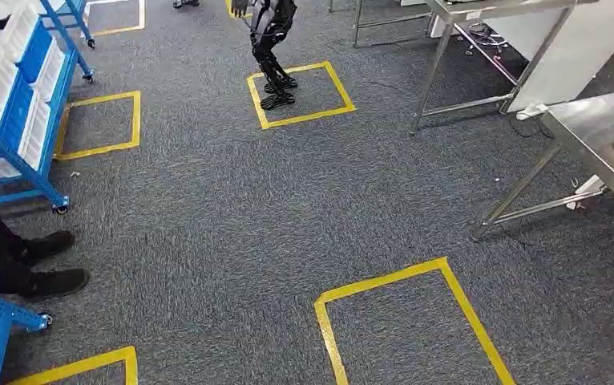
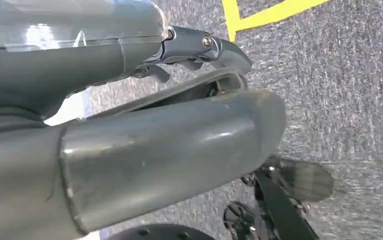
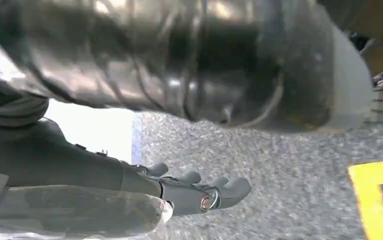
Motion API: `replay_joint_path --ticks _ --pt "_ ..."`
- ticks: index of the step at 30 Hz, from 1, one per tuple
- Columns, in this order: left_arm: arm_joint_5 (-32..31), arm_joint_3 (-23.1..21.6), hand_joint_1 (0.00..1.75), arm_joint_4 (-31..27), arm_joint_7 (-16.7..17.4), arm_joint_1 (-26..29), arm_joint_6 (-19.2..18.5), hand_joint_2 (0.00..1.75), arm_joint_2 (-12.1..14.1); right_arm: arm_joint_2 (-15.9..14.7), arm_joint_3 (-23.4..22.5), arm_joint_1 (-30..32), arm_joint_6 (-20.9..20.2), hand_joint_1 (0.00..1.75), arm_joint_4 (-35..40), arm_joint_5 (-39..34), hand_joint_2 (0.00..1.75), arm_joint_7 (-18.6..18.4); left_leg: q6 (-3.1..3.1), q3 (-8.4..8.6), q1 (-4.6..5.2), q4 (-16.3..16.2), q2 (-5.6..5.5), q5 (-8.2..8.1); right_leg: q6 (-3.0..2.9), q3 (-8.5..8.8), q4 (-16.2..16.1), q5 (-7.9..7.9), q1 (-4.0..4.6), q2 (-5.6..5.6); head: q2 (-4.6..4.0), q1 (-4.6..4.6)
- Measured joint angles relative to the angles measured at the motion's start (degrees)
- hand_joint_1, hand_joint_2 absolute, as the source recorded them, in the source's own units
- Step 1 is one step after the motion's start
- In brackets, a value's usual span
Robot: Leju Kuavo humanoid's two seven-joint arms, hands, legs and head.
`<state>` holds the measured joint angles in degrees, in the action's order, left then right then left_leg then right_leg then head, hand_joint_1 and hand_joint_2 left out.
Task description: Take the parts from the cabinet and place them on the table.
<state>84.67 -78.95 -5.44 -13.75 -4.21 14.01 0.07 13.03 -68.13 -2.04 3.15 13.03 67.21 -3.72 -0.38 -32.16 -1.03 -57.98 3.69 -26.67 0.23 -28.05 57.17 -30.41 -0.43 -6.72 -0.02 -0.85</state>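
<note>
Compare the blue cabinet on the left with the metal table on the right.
The blue cabinet has a painted blue frame, rolls on casters and holds white bins; the metal table is bare steel on thin legs with a flat top. Both stand on the grey carpet.

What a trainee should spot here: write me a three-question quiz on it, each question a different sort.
1. True or false: the other robot stands with its feet inside a yellow taped square.
2. In the head view, the blue rack with white bins stands: A) on the left, B) on the right, C) in the middle.
3. Fill in: the right hand, fingers stretched out over the carpet, holds ____.

Key: 1 true; 2 A; 3 nothing.
</note>
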Motion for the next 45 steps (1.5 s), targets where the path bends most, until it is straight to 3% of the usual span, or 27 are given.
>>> replay_joint_path --ticks 3,5,8,9,11,12,13,14,18,20,21,23,25,27,28,29,30,33,34,35,36,38,39,41,43,44,45 --pt "0.0 0.0 0.0 0.0 0.0 0.3 0.0 0.0 0.0 0.1 0.0 -0.6 0.0 0.0 0.0 0.0 0.0 0.0 1.33 0.21 -0.1 0.7 -1.75 0.36 1.17 0.55 -0.2 -0.37 -0.3 -1.06 0.0 -0.04" --pt "0.0 0.0 0.0 0.0 0.0 0.2 0.0 0.0 0.0 0.1 0.0 -0.3 0.0 0.0 0.0 0.0 0.0 0.0 2.09 0.11 -0.1 1.0 -2.8 0.75 1.31 -1.16 4.2 -3.81 -0.55 4.85 0.0 -0.09" --pt "0.0 0.0 0.0 0.0 0.0 0.0 0.0 0.0 0.0 0.1 0.0 -0.1 0.0 0.0 0.0 0.0 0.0 0.0 2.59 -0.26 0.41 1.0 -4.99 0.82 1.13 -8.35 17.8 -9.46 -0.37 6.61 0.0 -0.09" --pt "0.0 0.0 0.0 0.0 0.0 0.0 0.0 0.0 0.1 0.1 0.0 0.0 0.0 0.0 -0.1 0.0 0.0 0.0 2.63 -0.19 0.65 1.0 -5.92 0.82 0.9 -9.47 19.3 -8.92 -0.3 6.64 0.02 -0.07" --pt "0.0 0.0 0.0 0.0 0.0 0.1 0.0 0.0 0.1 0.1 0.0 0.0 0.0 0.0 -0.1 0.0 0.0 0.0 2.71 0.24 1.01 1.0 -7.83 0.76 -0.06 -7.46 13.4 -3.5 0.12 7.01 0.0 -0.07" --pt "0.0 0.0 0.0 0.0 0.0 0.1 0.0 0.0 0.0 0.1 0.0 0.0 0.0 0.0 -0.1 0.0 0.0 0.0 2.75 0.57 1.11 1.0 -8.8 0.7 -0.85 -4.91 7.2 0.24 0.52 8.11 0.0 -0.07" --pt "0.0 0.0 0.0 0.0 0.0 0.1 0.0 0.0 -0.1 0.0 0.0 0.2 0.0 0.0 -0.1 0.0 0.0 0.0 2.75 0.6 0.96 1.0 -9.47 0.64 -1.72 -3.1 2.2 2.8 1.01 10.67 0.0 -0.09" --pt "0.0 0.0 0.0 0.0 0.0 -0.1 0.0 0.0 -0.4 -0.2 0.0 0.3 0.0 0.0 -0.1 0.0 0.0 0.0 2.52 0.48 1.2 0.8 -10.0 0.54 -2.47 -2.58 1.0 2.12 0.91 12.08 0.0 -0.07" --pt "0.0 0.0 0.0 0.0 0.0 0.3 0.0 0.0 -0.4 -0.2 0.0 -0.3 0.0 0.0 -0.1 0.0 0.0 0.0 1.17 -0.1 0.68 1.9 -12.4 1.23 -3.25 -1.58 -1.4 2.85 1.02 9.75 0.0 -0.16" --pt "0.0 0.0 0.0 0.0 0.0 0.3 0.0 0.0 -0.3 -0.1 0.0 0.0 0.0 0.0 -0.1 0.0 0.0 0.0 1.01 -1.09 0.94 -1.3 -6.34 -1.08 -3.05 0.05 -3.9 3.67 0.42 8.09 0.02 -0.13" --pt "0.0 0.0 0.0 0.0 0.0 0.1 0.0 0.0 -0.3 -0.1 0.0 0.2 0.0 0.0 -0.1 0.0 0.0 0.0 0.55 -3.07 0.72 -5.0 -5.11 -3.23 -2.99 0.21 -4.1 3.67 0.4 7.07 0.0 -0.18" --pt "0.0 0.0 0.0 0.0 0.0 -0.1 0.0 0.0 -0.3 0.0 0.0 0.3 0.0 0.0 -0.1 0.0 0.0 0.0 -0.4 -7.86 0.02 -13.9 -4.56 -6.88 -2.59 0.19 -3.8 3.21 0.27 5.01 0.0 -0.15" --pt "0.0 0.0 0.0 0.0 0.0 0.1 0.0 0.0 -0.2 0.0 0.0 0.2 0.0 0.0 -0.1 0.0 0.0 0.0 -1.37 -8.47 -0.79 -14.6 -4.16 -5.35 -1.87 0.35 -3.4 2.57 -0.12 3.42 0.02 -0.13" --pt "0.0 0.0 0.0 0.0 0.0 0.3 0.0 0.0 0.0 0.0 0.0 0.1 0.0 0.0 -0.1 0.0 0.0 0.0 -2.59 -3.77 -1.78 -5.4 -2.96 -0.12 -0.73 0.78 -2.4 1.48 -0.92 2.04 0.0 -0.13" --pt "0.0 0.0 0.0 0.0 0.0 0.2 0.0 0.0 -0.1 0.0 0.0 0.2 0.0 0.0 -0.1 0.0 0.0 0.0 -3.42 -1.33 -2.26 -0.3 -0.7 1.57 0.11 0.84 -1.4 0.62 -0.96 1.38 0.02 -0.13" --pt "0.0 0.0 0.0 -0.2 0.0 0.1 0.0 0.0 -0.6 -0.5 0.0 0.2 0.1 0.0 0.0 0.0 0.0 0.0 -3.3 -1.47 -1.62 -1.4 -0.21 0.48 0.77 0.55 -0.7 -0.09 -0.78 1.06 0.0 0.02" --pt "0.0 0.0 0.0 -0.2 0.0 0.1 0.0 0.0 -0.4 -0.3 0.0 0.1 0.0 0.0 -0.1 0.0 0.0 0.0 -1.7 -1.64 -1.77 -1.2 -0.93 0.49 1.24 0.48 0.1 -0.57 -0.41 0.65 0.0 -0.35" --pt "0.0 0.0 0.0 -0.2 0.0 0.3 0.0 0.0 -0.2 -0.3 0.0 -0.4 0.0 0.0 -0.1 0.0 0.0 0.0 0.07 -2.01 -1.22 -1.9 -2.33 -0.07 1.76 1.11 0.0 -0.85 -1.11 -0.19 0.0 -0.26" --pt "0.0 0.0 0.0 -0.1 0.0 0.3 0.0 0.0 0.0 0.0 0.0 -0.6 0.0 0.0 -0.2 0.0 0.0 0.0 0.68 -1.89 -1.15 -1.7 -2.96 0.02 2.01 1.24 0.4 -1.69 -1.52 1.0 0.0 -0.39" --pt "0.0 0.0 0.0 -0.1 0.0 0.2 0.0 0.0 0.0 -0.1 0.0 -0.5 0.0 0.0 -0.2 0.0 0.0 0.0 0.93 -1.9 -0.95 -1.7 -3.34 0.04 1.79 0.24 2.6 -3.56 -1.59 3.84 0.02 -0.37" --pt "0.0 0.0 0.0 -0.1 0.0 0.1 0.0 0.0 0.0 -0.1 0.0 -0.4 0.0 0.0 -0.2 0.0 0.0 0.0 1.11 -1.95 -0.67 -1.6 -3.9 0.07 1.5 -1.94 6.8 -5.93 -1.4 5.32 0.0 -0.4" --pt "0.0 0.0 0.0 -0.1 0.0 0.0 0.0 0.0 0.0 0.0 0.0 -0.3 0.0 0.0 -0.3 0.0 0.0 0.0 1.64 -2.04 0.05 -1.6 -5.0 0.06 0.68 -7.14 16.4 -9.56 -0.87 6.13 0.0 -0.37" --pt "0.0 0.0 0.0 -0.1 0.0 0.0 0.0 0.0 0.0 0.0 0.0 -0.2 0.0 0.0 -0.3 0.0 0.0 0.0 1.87 -1.99 0.47 -1.6 -5.67 0.01 0.13 -9.09 19.3 -9.64 -0.3 6.25 0.02 -0.37" --pt "0.0 0.0 0.0 -0.1 0.0 0.0 0.0 0.0 0.0 0.0 0.0 0.0 0.0 0.0 -0.3 0.0 0.0 0.0 2.08 -1.66 0.97 -1.6 -7.24 -0.06 -1.47 -8.87 16.1 -5.31 1.2 6.75 0.0 -0.35" --pt "0.0 0.0 0.0 -0.1 0.0 0.0 0.0 0.0 -0.3 -0.1 0.0 0.0 0.0 0.0 -0.3 0.0 0.0 0.0 2.18 -1.26 1.06 -1.5 -8.55 -0.11 -3.52 -4.85 5.6 1.13 3.09 8.17 0.02 -0.35" --pt "0.0 0.0 0.0 -0.2 0.0 0.0 0.0 0.0 -0.5 -0.3 0.0 0.1 0.0 0.0 -0.3 0.0 0.0 0.0 2.21 -1.24 0.91 -1.4 -8.98 -0.08 -4.68 -3.56 2.2 1.68 3.88 9.83 0.02 -0.35" --pt "0.0 0.0 0.0 -0.2 0.0 0.0 0.0 0.0 -0.7 -0.5 0.0 0.0 0.0 0.0 -0.3 0.0 0.0 0.0 2.15 -1.25 1.09 -1.4 -9.47 -0.05 -5.04 -3.45 1.7 1.96 3.74 9.45 0.02 -0.39"
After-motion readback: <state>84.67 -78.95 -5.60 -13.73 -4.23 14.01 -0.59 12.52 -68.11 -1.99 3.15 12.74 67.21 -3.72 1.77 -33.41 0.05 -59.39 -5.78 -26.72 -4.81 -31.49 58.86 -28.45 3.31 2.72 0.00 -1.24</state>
